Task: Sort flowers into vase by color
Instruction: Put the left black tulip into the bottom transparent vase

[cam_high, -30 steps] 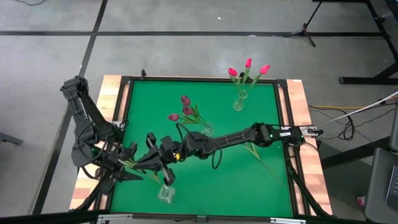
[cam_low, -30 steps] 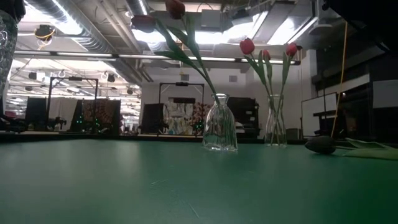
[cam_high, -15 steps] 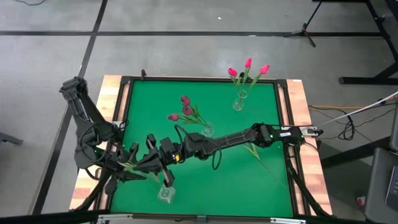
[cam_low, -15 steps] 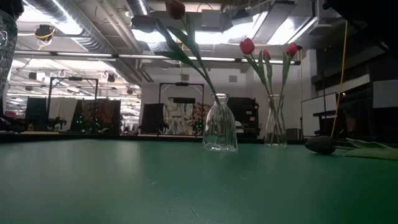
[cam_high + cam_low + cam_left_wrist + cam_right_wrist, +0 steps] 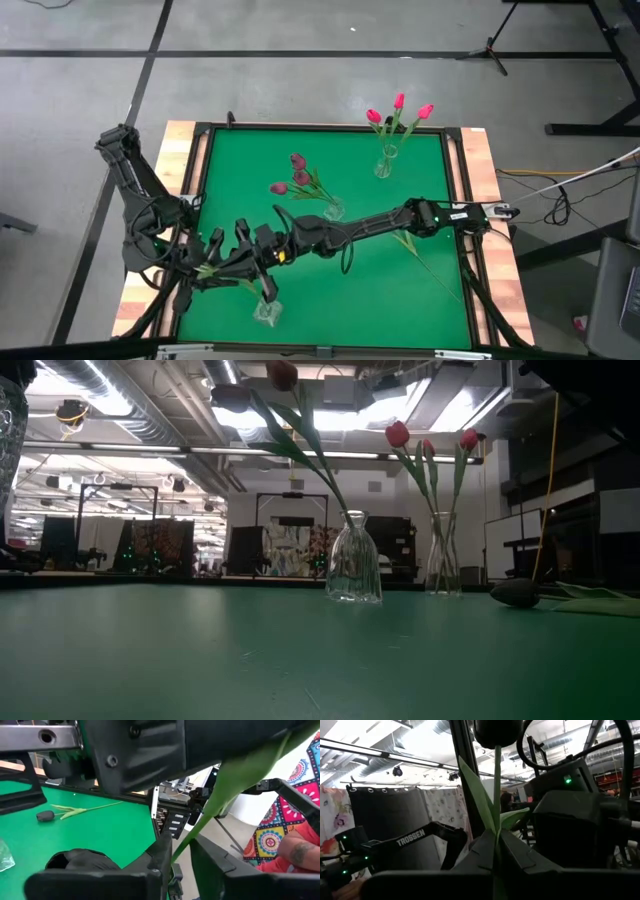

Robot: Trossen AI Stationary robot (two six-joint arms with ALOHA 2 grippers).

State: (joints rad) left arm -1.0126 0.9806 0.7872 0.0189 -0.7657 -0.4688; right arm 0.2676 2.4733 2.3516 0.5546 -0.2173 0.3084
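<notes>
Dark-headed tulip (image 5: 496, 732) stands upright in right claw (image 5: 496, 851), fingers clenched on its stem. Left claw (image 5: 181, 862) just beside, stem in narrow gap between its fingers; grip there cannot tell. Empty glass vase (image 5: 265, 311) on green desk (image 5: 420, 300), just below both claws. Judgement: one claw must let go first, then lower stem straight into neck, slowly. Another dark tulip (image 5: 46, 815) lies on desk, well apart.
</notes>
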